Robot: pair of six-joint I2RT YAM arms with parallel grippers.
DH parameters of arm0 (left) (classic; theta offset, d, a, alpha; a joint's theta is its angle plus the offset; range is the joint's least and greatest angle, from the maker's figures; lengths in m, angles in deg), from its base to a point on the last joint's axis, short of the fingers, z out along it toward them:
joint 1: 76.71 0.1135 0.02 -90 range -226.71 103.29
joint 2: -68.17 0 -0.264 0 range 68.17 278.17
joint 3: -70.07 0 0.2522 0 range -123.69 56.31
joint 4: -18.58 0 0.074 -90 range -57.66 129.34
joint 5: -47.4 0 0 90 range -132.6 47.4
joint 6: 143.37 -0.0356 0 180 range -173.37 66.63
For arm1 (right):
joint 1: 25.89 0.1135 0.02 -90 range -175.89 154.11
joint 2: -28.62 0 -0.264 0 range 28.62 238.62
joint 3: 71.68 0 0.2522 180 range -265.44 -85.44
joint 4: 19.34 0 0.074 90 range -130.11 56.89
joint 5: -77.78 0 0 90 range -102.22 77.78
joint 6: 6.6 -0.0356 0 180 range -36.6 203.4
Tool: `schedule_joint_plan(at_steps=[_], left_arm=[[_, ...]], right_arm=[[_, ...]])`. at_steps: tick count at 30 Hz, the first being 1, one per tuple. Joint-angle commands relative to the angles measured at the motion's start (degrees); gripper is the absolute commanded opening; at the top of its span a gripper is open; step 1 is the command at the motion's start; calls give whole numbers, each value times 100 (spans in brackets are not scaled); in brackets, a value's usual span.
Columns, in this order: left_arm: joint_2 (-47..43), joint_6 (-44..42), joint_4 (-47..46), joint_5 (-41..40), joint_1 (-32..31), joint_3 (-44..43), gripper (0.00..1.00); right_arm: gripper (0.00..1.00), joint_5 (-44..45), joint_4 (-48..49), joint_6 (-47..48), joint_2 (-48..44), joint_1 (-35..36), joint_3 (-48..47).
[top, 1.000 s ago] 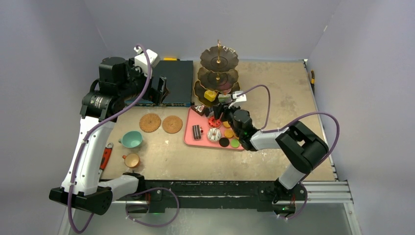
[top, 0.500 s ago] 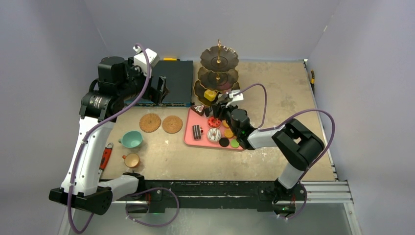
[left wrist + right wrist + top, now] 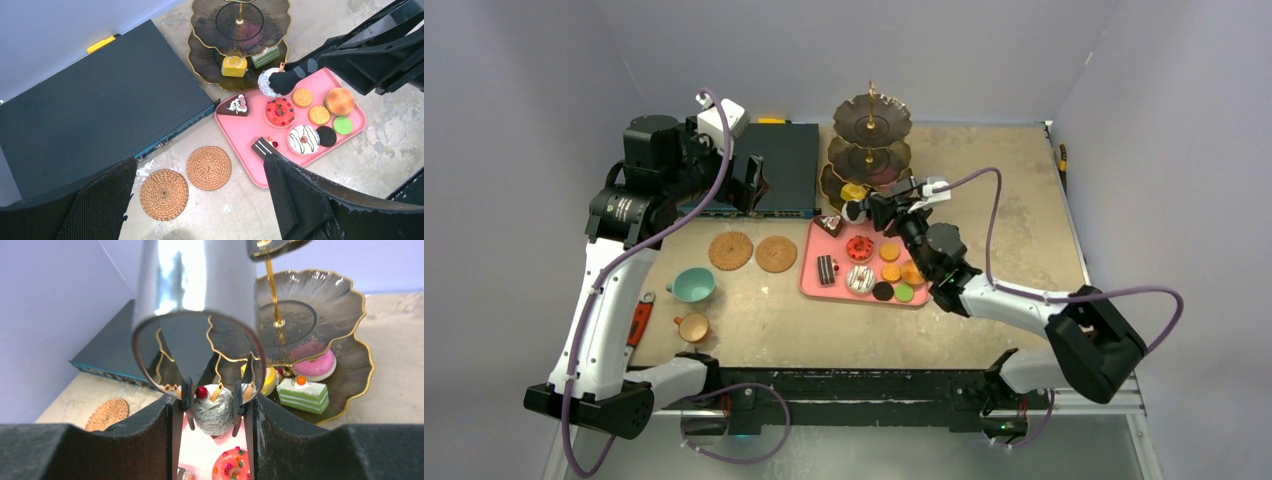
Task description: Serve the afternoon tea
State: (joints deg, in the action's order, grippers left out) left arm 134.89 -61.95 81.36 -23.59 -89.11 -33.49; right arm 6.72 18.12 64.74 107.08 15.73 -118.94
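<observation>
Beige tabletop (image 3: 1024, 200), grey walls: the right pincer (image 3: 212, 415) is clamped on tongs (image 3: 195, 285) that pinch a white frosted cherry cake (image 3: 265, 82) at the far edge of the pink tray (image 3: 245, 135), just beside the three-tier stand (image 3: 864, 160). Its bottom tier holds a yellow swirl cake (image 3: 234, 66), a green layer cake (image 3: 265, 56) and a pink doughnut (image 3: 314, 365). A red doughnut (image 3: 279, 111), biscuits (image 3: 302, 97) and a green macaron (image 3: 342, 125) lie in the tray. Left pincer (image 3: 201, 165) gapes wide

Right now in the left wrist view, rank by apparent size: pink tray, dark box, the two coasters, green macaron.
1. dark box
2. pink tray
3. coasters, both look alike
4. green macaron
</observation>
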Motion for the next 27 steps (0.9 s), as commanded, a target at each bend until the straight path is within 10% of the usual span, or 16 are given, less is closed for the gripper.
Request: schedule_joint_plan(at_steps=[1,27], left_arm=[[-71,-3,-31,86,26,-179,99],[-144,-30,-67,114,23,-75,99]], right_arm=[[32,119,-247,45,-453,-37,-138],[33,-294,-126,86,-337,-1367,-965]])
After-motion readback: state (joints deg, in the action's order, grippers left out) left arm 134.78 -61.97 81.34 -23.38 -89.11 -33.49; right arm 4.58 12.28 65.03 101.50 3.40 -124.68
